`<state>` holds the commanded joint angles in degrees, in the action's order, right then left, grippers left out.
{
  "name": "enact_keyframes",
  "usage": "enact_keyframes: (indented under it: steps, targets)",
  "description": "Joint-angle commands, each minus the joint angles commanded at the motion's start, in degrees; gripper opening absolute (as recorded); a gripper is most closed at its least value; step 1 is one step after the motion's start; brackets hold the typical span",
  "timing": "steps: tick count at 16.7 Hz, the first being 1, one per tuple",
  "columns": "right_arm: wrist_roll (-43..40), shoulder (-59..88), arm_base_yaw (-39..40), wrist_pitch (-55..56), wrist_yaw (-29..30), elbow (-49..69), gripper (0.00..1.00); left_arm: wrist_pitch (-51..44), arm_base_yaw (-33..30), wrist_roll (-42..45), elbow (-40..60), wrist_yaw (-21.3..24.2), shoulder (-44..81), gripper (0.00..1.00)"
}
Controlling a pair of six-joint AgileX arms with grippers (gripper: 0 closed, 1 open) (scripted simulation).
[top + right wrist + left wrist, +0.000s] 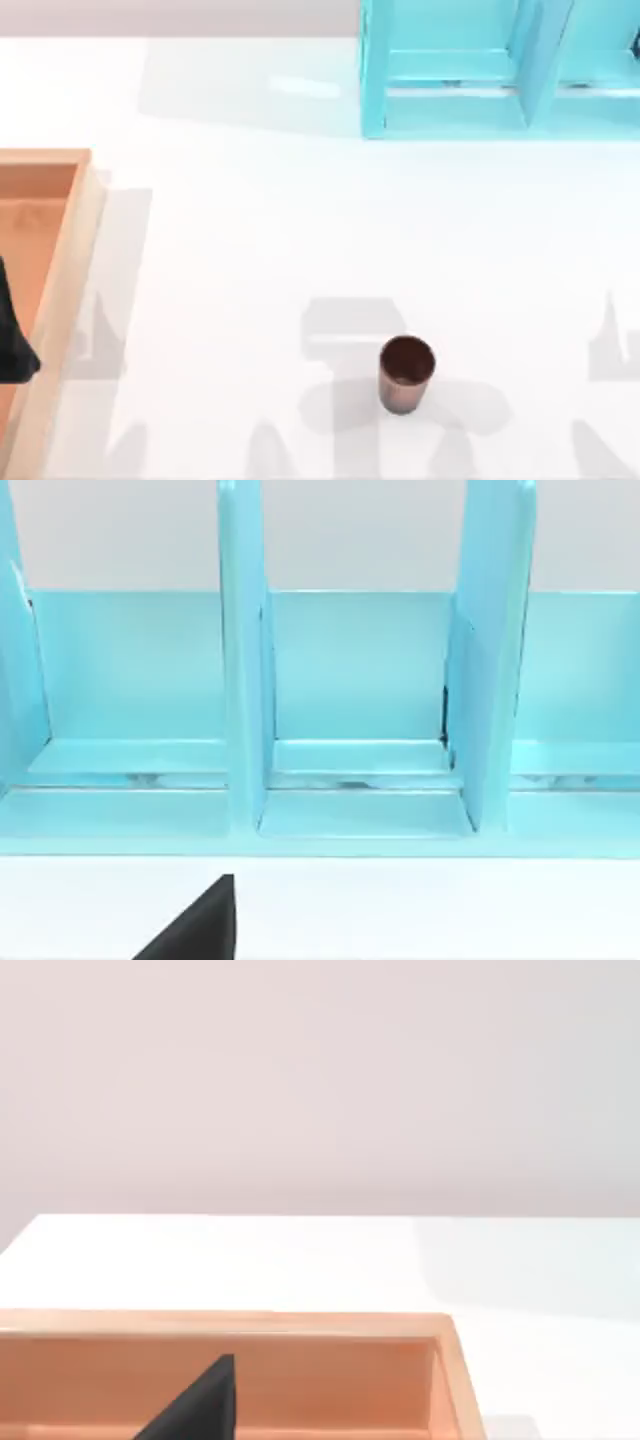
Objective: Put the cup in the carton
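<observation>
Cup (406,373) is the target, but biggest things first: white table (250,250) spreads wide, and the cyan-blue shelf (480,70) sits at its far right. On the left edge lies the carton (62,290), tan walls around an orange-brown floor, nothing inside it but a dark piece of the left gripper (14,340) hanging over that floor. Whether those fingers are spread or pressed together, I cannot tell. Right gripper (195,930) faces the shelf compartments, and its fingers I cannot read either. Now the small one: the cup stands upright, mouth up, near the front edge, right of centre, well apart from the carton. It lies off to the right of the left gripper; which arm is nearer I cannot tell
</observation>
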<state>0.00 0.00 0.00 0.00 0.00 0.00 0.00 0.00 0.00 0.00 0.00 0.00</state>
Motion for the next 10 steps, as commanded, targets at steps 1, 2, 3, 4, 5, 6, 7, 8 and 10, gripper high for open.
enact_keyframes:
  steps: [1,2,3,4,5,6,7,8,10]
  targets:
    - [0.00,0.00,0.00,0.00,0.00,0.00,1.00,0.00,0.00,0.00,0.00,0.00,0.00,1.00]
    - [0.00,0.00,0.00,0.00,0.00,0.00,1.00,0.00,0.00,0.00,0.00,0.00,0.00,1.00]
    - [0.00,0.00,0.00,0.00,0.00,0.00,1.00,-0.37,-0.25,-0.24,0.53,0.00,0.55,1.00]
    - [0.00,0.00,0.00,0.00,0.00,0.00,1.00,-1.13,-0.76,-0.73,1.63,0.00,1.69,1.00]
    - [0.00,0.00,0.00,0.00,0.00,0.00,1.00,-2.26,-1.52,-1.47,3.28,0.01,3.40,1.00]
    - [0.00,0.00,0.00,0.00,0.00,0.00,1.00,-3.76,-2.52,-2.44,5.45,0.01,5.64,1.00]
    - [0.00,0.00,0.00,0.00,0.00,0.00,1.00,-5.59,-3.75,-3.63,8.10,0.01,8.39,1.00]
    - [0.00,0.00,0.00,0.00,0.00,0.00,1.00,-7.73,-5.19,-5.03,11.21,0.02,11.61,1.00]
    - [0.00,0.00,0.00,0.00,0.00,0.00,1.00,-12.92,-8.66,-8.41,18.73,0.03,19.42,1.00]
